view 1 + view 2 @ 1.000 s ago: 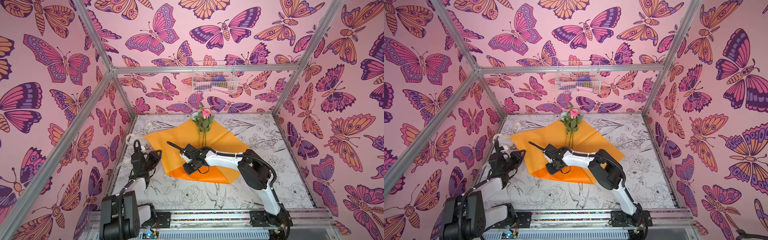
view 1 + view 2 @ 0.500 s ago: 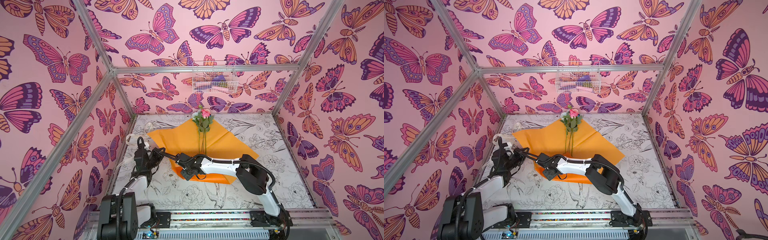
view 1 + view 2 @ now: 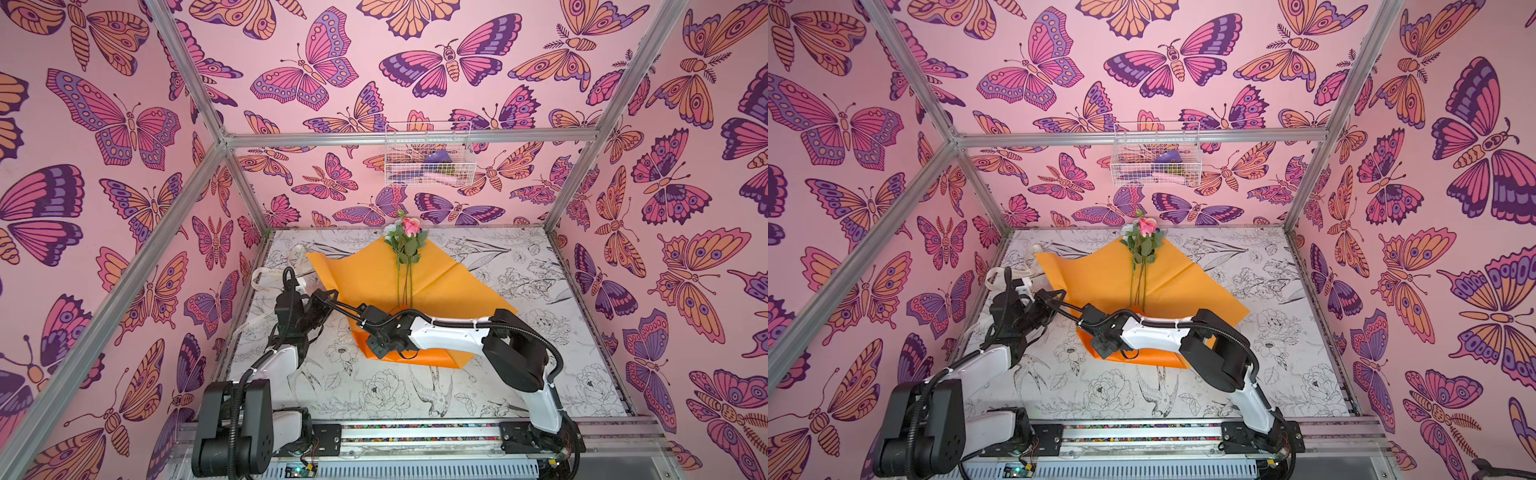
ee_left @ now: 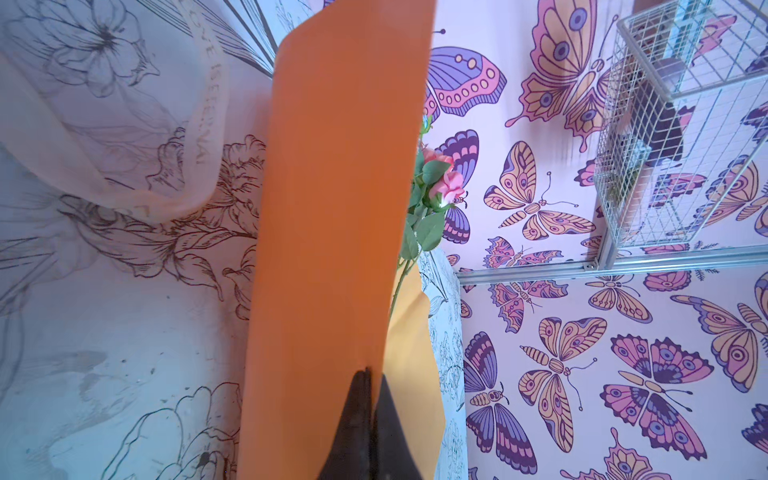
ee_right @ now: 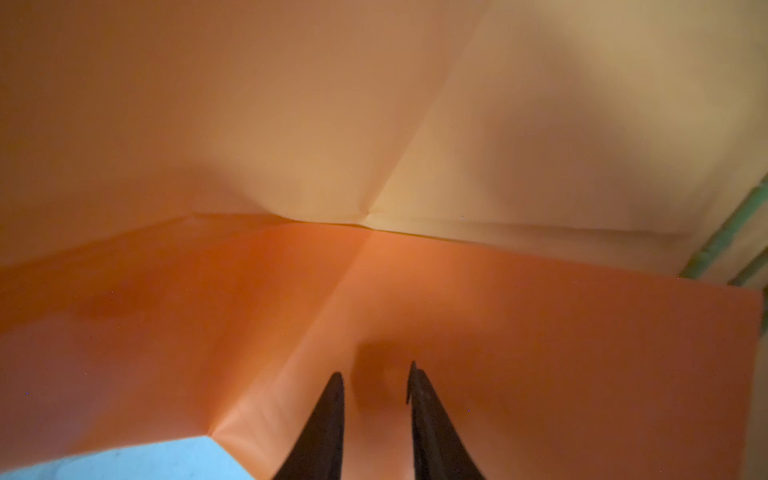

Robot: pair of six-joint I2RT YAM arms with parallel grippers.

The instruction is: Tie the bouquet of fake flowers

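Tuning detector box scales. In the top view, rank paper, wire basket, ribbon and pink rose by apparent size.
1. paper, by far the largest.
2. basket.
3. ribbon and rose: not ranked. The ribbon spreads wider, but it is thin and partly hidden behind the arm.

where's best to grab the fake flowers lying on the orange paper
Probably the bare lower stems, below the leaves: they lie bunched and flat on the orange paper. Come from above, jaws across the stems, clear of the soft heads.
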